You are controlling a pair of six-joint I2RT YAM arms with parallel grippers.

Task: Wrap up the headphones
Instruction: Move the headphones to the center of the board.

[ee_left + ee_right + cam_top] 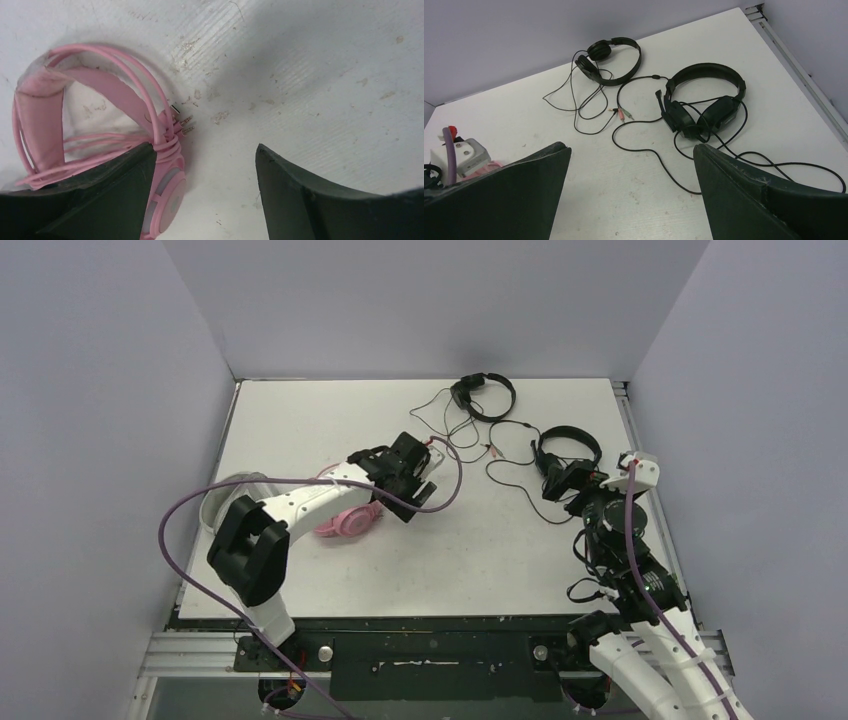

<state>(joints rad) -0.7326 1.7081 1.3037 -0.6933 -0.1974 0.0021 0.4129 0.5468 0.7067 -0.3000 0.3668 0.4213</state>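
Dark fingers of your left gripper (205,148) fill the bottom of the left wrist view, standing apart with a pink earcup partly between them, so that grip is released. Your right gripper (630,147) is likewise spread wide and holds nothing.

You are working on a white table (500,550), scuffed and speckled up close, closed in by plain lavender-grey walls (430,300) on three sides. A metal rail (200,652) runs along the near edge where the arm bases are bolted.

You'll find the pink headset (45,115) lying flat on the table, left of centre in the top view, just beside and partly under the left-hand finger in the wrist view, an earcup reaching into the gap. Its pink cable (136,76) loops along the headband and bunches by the earcup, with the plugs (185,123) resting on the table next to it.

Ahead of your right gripper, well apart from its fingers, lie two black headsets. You have the nearer black headset (704,100) straight beyond the right-hand finger, its thin cord trailing loose toward that finger. Close to the back wall sits the farther black headset (611,60), its cord also spread loose.
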